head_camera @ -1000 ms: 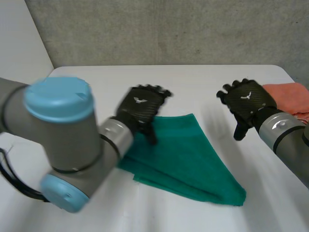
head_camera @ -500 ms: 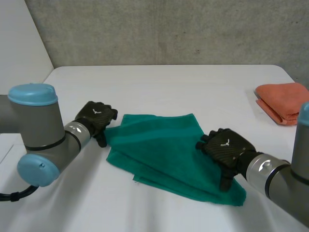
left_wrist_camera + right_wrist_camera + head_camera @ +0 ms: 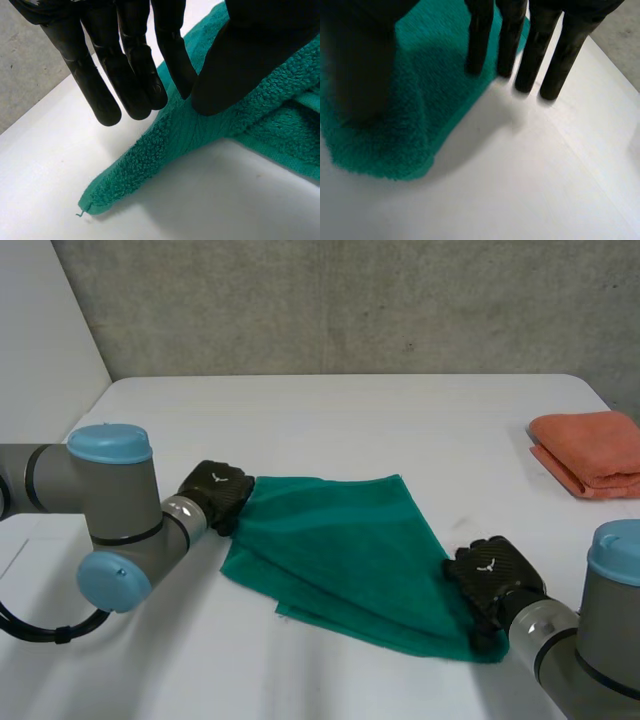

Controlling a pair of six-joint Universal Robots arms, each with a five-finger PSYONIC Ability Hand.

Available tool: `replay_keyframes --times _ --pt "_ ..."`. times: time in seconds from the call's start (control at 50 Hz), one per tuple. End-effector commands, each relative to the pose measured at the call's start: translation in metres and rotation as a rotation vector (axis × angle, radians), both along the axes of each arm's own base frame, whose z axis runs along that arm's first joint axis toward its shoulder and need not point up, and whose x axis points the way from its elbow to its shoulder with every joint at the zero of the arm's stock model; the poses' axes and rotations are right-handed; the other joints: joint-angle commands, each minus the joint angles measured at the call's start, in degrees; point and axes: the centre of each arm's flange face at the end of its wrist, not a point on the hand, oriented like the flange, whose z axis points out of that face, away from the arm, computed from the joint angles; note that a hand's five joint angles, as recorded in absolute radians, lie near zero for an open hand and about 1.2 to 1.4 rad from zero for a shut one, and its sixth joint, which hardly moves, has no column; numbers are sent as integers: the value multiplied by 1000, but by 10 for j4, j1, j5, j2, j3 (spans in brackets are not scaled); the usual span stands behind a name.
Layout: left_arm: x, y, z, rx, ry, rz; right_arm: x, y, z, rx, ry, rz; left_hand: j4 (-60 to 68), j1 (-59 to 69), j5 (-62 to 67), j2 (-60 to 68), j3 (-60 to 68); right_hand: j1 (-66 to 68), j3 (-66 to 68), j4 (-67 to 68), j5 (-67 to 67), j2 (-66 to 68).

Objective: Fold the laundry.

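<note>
- head view: the green towel (image 3: 340,550) lies crumpled and half folded on the white table (image 3: 330,410), roughly in the middle.
- my left hand (image 3: 218,495) is right at the towel's far left corner, touching it.
- my right hand (image 3: 492,578) is down on the towel's near right corner, palm over the cloth.
- a folded orange cloth (image 3: 590,452) sits well apart from the towel, off past its right side.
- left wrist view: my left hand (image 3: 130,65) is nearly closed, pinching the towel (image 3: 165,140). the thumb tip rests on a raised ridge of the cloth. the towel's pointed corner pokes out past my fingertips onto the table (image 3: 60,150).
- right wrist view: my right hand (image 3: 480,35) has its fingers straight and apart. a couple of them are over the towel (image 3: 430,75) and the others are over bare table (image 3: 530,175) beside its edge. the thumb hangs over the towel's rounded corner, and this hand isn't gripping anything.
</note>
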Motion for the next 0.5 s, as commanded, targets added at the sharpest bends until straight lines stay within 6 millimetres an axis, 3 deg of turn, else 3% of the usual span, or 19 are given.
replay_keyframes --times 0.02,0.1,0.18,0.2,0.22,0.26,0.28,0.32,0.34,0.36,0.42,0.44,0.5 --pt "-10 14 8 -9 3 -32 1 -9 0 -25 -4 -11 114 144 141 116 120 484 454 454 464 451" --pt "-9 20 48 -82 49 -25 3 -11 5 -37 -13 -1 114 144 141 116 120 484 454 454 464 451" --pt "-5 29 92 -175 106 3 7 -21 33 -134 -47 2 114 144 141 116 120 484 454 454 464 451" --pt "-4 31 103 -194 124 8 9 -27 55 -206 -73 -2 114 144 141 116 120 484 454 454 464 451" --pt "0 36 125 -238 165 23 10 -30 66 -242 -87 -2 114 144 141 116 120 484 454 454 464 451" --pt "3 42 148 -283 212 33 12 -36 90 -315 -110 3 114 144 141 116 120 484 454 454 464 451" --pt "4 46 160 -306 240 36 14 -42 116 -394 -129 6 114 144 141 116 120 484 454 454 464 451" --pt "10 57 193 -370 314 43 15 -47 138 -457 -143 6 114 144 141 116 120 484 454 454 464 451" --pt "13 62 206 -398 346 46 17 -51 162 -524 -165 6 114 144 141 116 120 484 454 454 464 451" --pt "16 69 220 -425 379 45 18 -52 174 -556 -178 8 114 144 141 116 120 484 454 454 464 451" --pt "23 81 243 -473 437 44 23 -55 219 -671 -225 15 114 144 141 116 120 484 454 454 464 451" --pt "27 90 257 -500 474 41 24 -55 226 -687 -234 17 114 144 141 116 120 484 454 454 464 451" --pt "34 100 272 -533 517 43 26 -61 254 -756 -261 16 114 144 141 116 120 484 454 454 464 451"
